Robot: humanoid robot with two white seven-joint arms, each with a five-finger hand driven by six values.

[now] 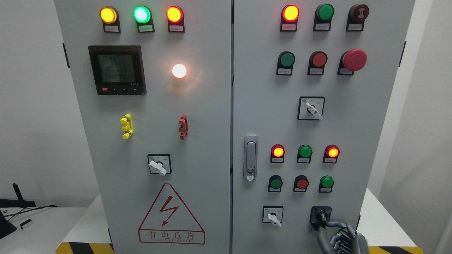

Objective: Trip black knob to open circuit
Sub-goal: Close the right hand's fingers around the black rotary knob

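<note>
Gripping the black knob (pixel 320 215) is the right hand (pixel 339 236), right of the red 有电危险 warning triangle (pixel 171 215).

We see the cabinet (pixel 212 141) as painted sheet metal, pale grey, smooth and matt, with only a soft sheen around the lit white lamp (pixel 179 71). The door latch (pixel 250 157) looks like brushed, silvery metal. The pilot lamps (pixel 142 14) and push buttons (pixel 319 59) have glossy plastic lenses, and the red mushroom button (pixel 354 59) is smooth plastic with a duller shine. The meter (pixel 117 70) has a glossy dark plastic face. The black knob (pixel 320 215) looks like matt black plastic. The right hand (pixel 340 237) shows dark grey, segmented fingers with a dull metallic sheen. The warning sticker (pixel 171 215) looks like smooth printed film.
</note>
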